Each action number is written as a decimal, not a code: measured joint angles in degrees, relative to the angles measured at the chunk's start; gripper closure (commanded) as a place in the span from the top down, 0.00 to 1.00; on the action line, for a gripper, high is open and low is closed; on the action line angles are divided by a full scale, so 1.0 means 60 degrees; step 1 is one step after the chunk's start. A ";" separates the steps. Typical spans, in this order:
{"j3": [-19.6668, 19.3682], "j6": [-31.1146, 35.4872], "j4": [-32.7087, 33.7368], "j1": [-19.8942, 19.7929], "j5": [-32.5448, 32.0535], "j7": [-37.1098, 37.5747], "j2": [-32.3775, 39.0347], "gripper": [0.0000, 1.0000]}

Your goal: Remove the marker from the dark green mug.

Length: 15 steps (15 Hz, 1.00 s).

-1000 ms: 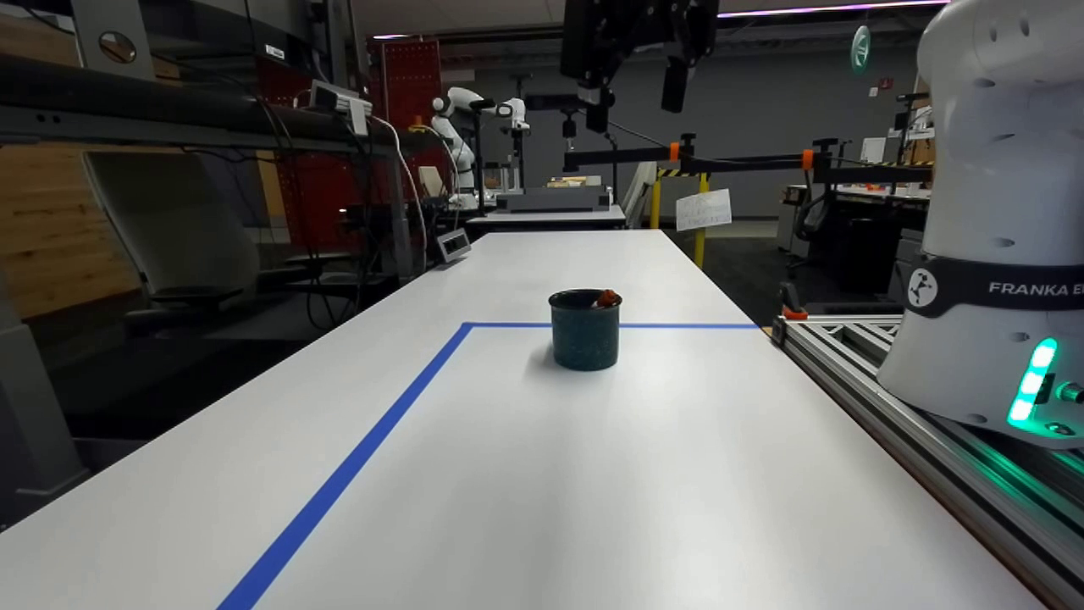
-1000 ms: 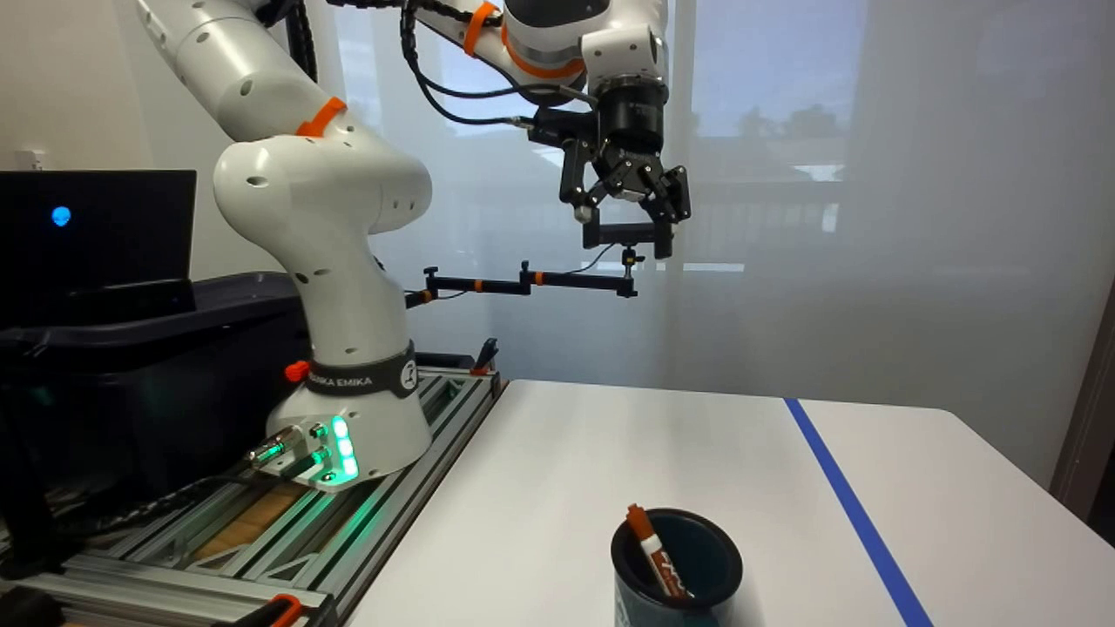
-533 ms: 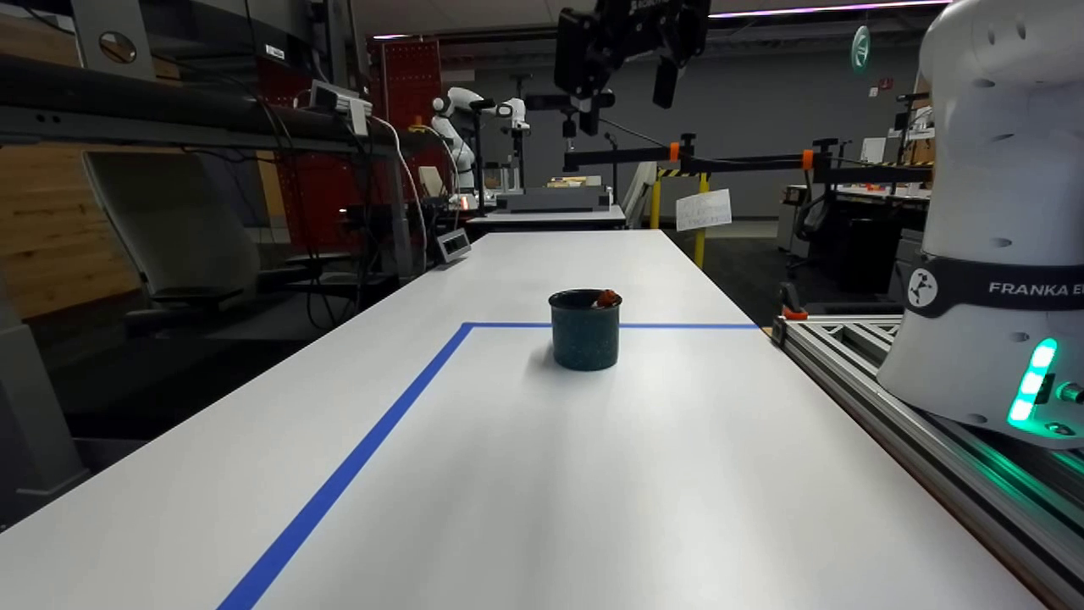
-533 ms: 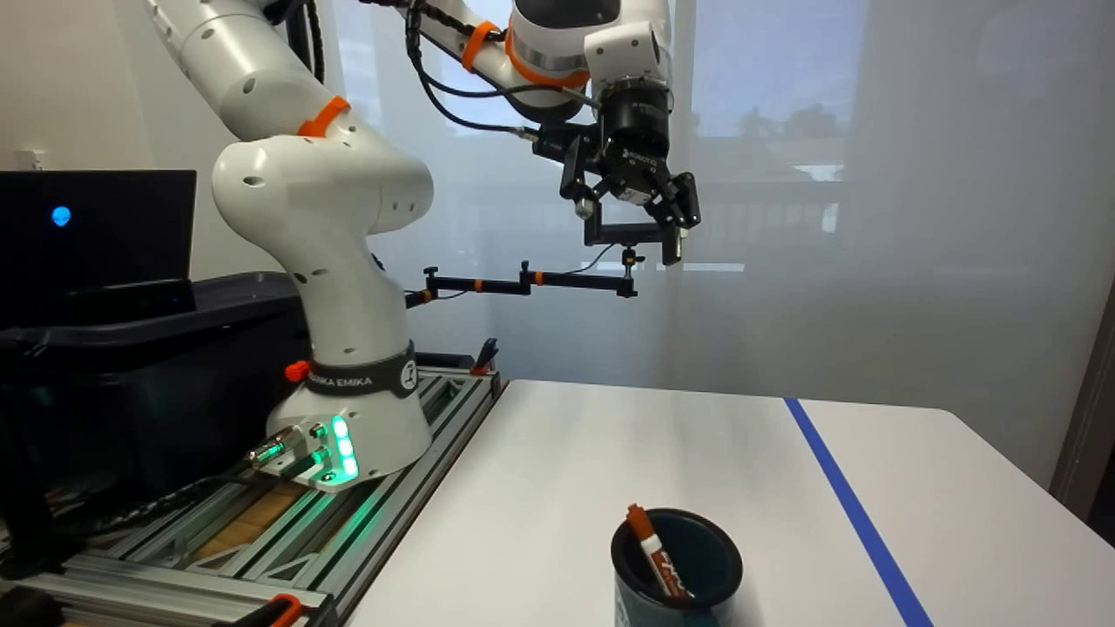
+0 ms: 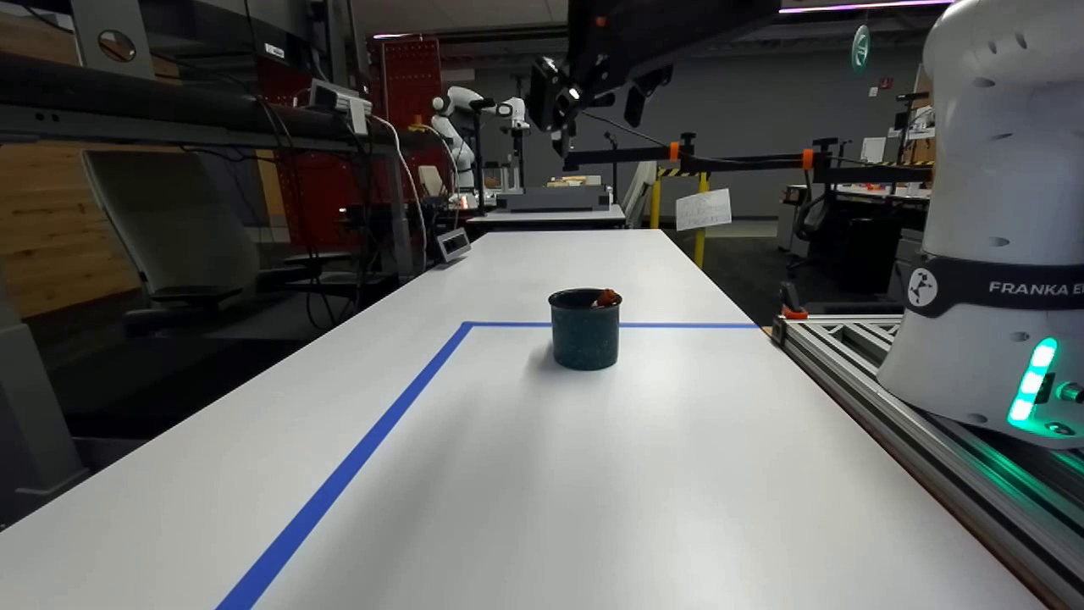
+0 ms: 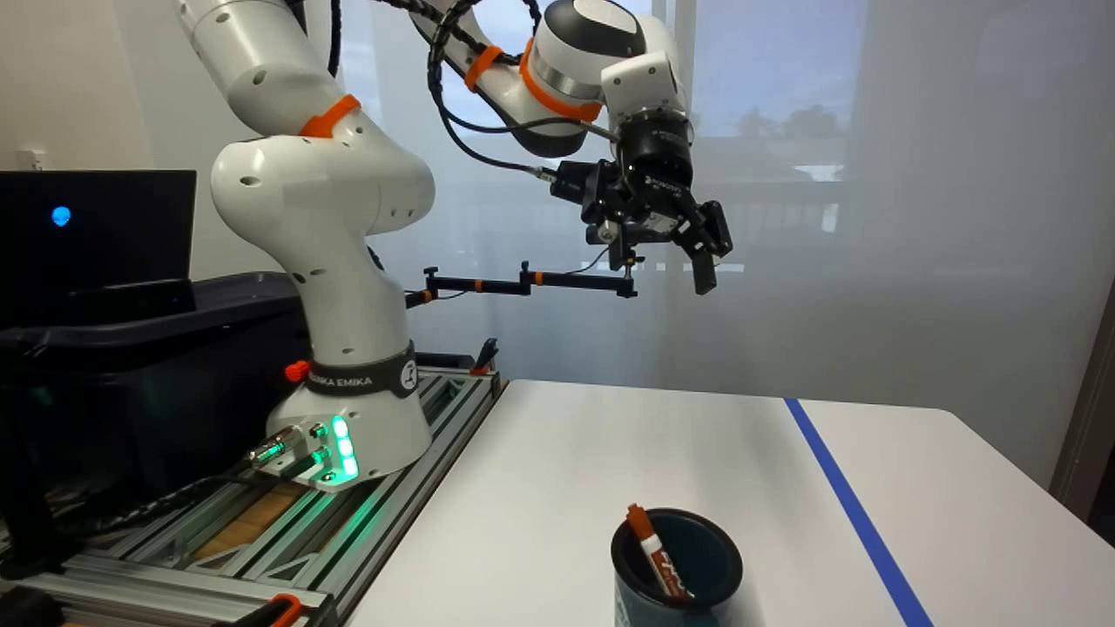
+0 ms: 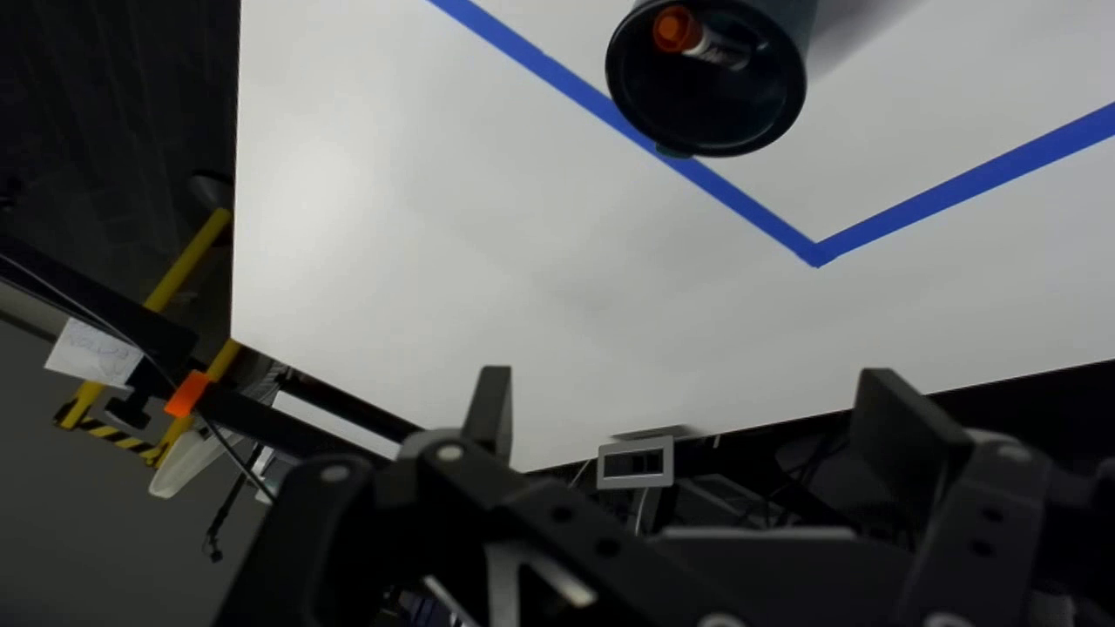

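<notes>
Your hand (image 7: 688, 387) is spread and holds nothing, high above the tabletop (image 6: 523, 522). The marker (image 6: 658, 553) leans inside the dark green mug (image 5: 585, 341), below the hand and well apart from it. Expect the marker to be light, stiff and perhaps slick; its reddish-brown end, poking above the rim, looks the best hold. The mug's wall could catch you; the flat blue tape (image 7: 965, 190) below your hand shouldn't.

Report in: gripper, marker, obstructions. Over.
Gripper open, holding nothing. Marker leaning inside dark green mug, cap up. No obstruction visible between gripper and marker.
</notes>
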 measured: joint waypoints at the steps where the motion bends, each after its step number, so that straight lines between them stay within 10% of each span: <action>1: -0.0003 -0.0010 -0.0004 -0.0124 -0.0716 0.0671 0.0261 1.00; 7: -0.1051 -0.0265 -0.0016 0.0188 -0.3714 0.3956 0.2070 1.00; 15: -0.1991 -0.0255 0.0061 0.1036 -0.4331 0.4630 0.2874 1.00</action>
